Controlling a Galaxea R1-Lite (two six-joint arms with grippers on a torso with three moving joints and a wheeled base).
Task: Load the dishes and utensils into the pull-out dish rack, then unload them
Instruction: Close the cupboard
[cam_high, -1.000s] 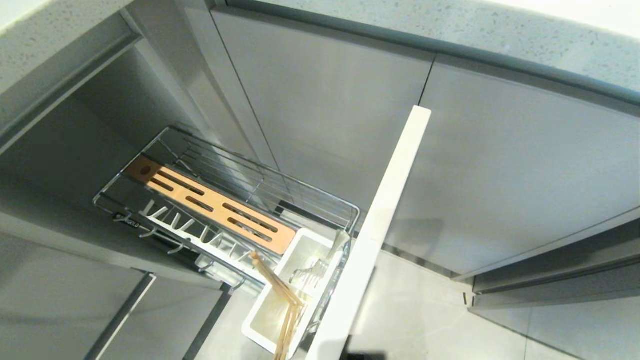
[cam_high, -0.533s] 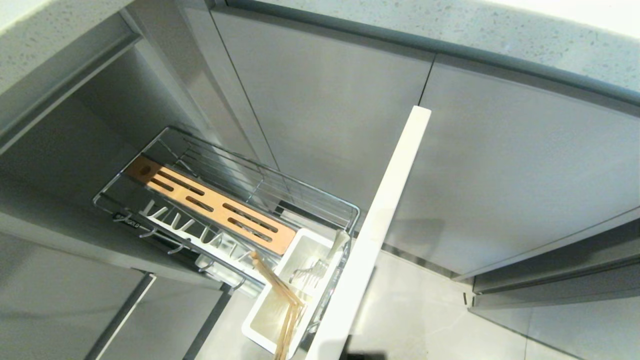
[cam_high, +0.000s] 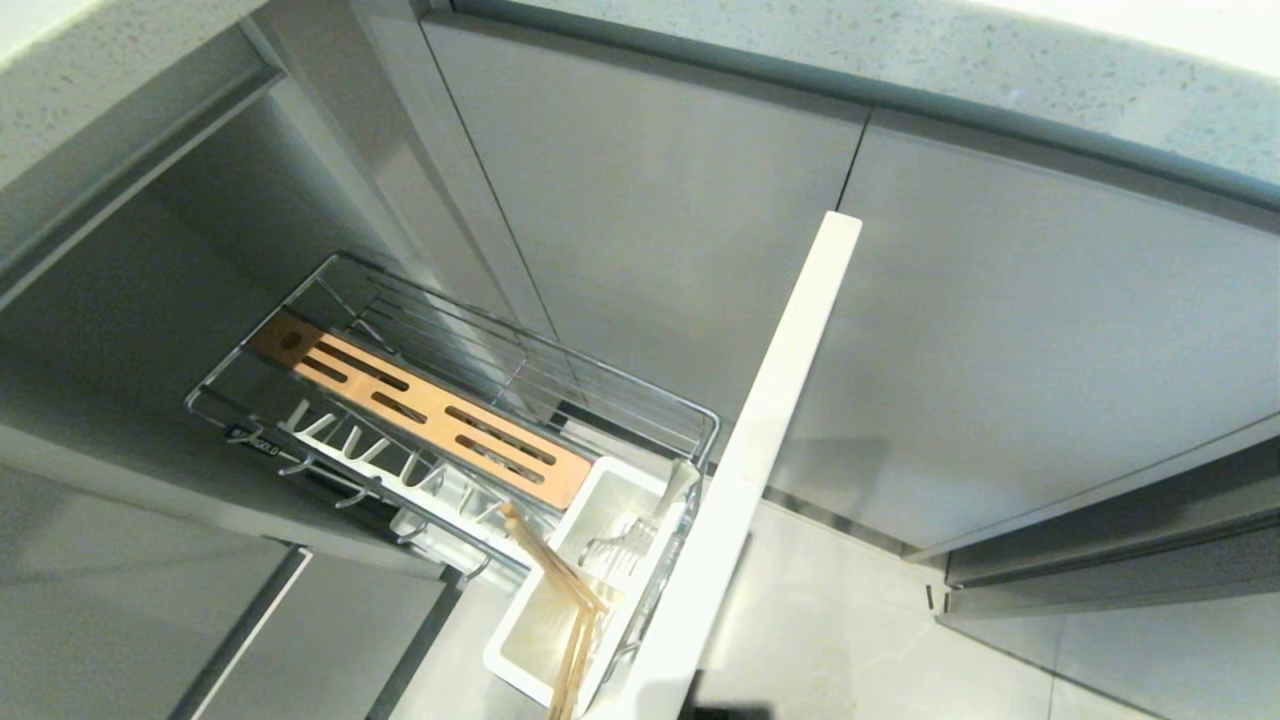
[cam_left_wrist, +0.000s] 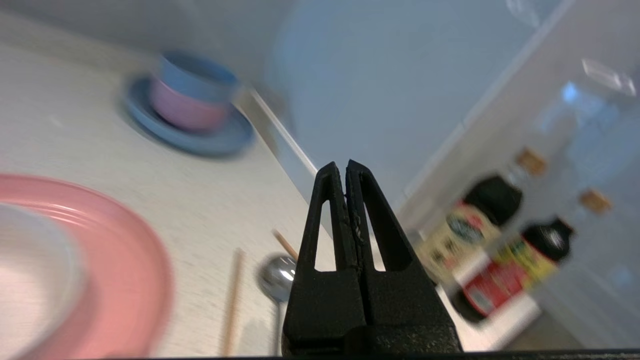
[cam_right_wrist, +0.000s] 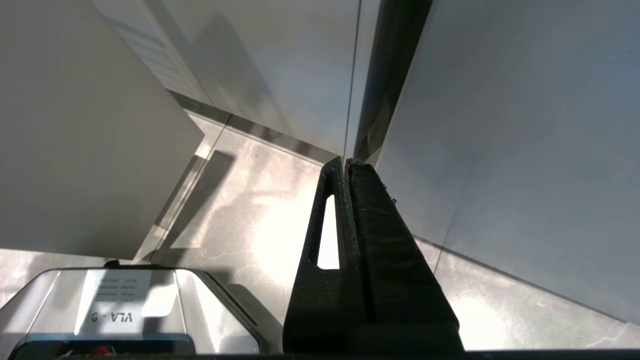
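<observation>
The pull-out dish rack (cam_high: 640, 395) stands drawn out of the cabinet, with its orange-brown board (cam_high: 420, 405), white tub (cam_high: 520, 625) and pale front panel (cam_high: 780, 400). Wooden chopsticks (cam_high: 560, 590) lean in the tub. In the left wrist view my left gripper (cam_left_wrist: 345, 167) is shut on nothing, over a countertop. Below it lie a pink plate (cam_left_wrist: 135, 260) carrying a white bowl (cam_left_wrist: 30, 280), a silver spoon (cam_left_wrist: 275, 275) and a chopstick (cam_left_wrist: 232, 300). My right gripper (cam_right_wrist: 345, 162) hangs shut and empty above the floor. Neither gripper shows in the head view.
A blue saucer (cam_left_wrist: 220, 142) with stacked pink and blue cups (cam_left_wrist: 192, 95) sits farther along the counter. Dark sauce bottles (cam_left_wrist: 480, 215) stand at the counter's end. White plate prongs (cam_high: 380, 455) line the rack's near side. Grey cabinet doors (cam_high: 1000, 330) flank the panel.
</observation>
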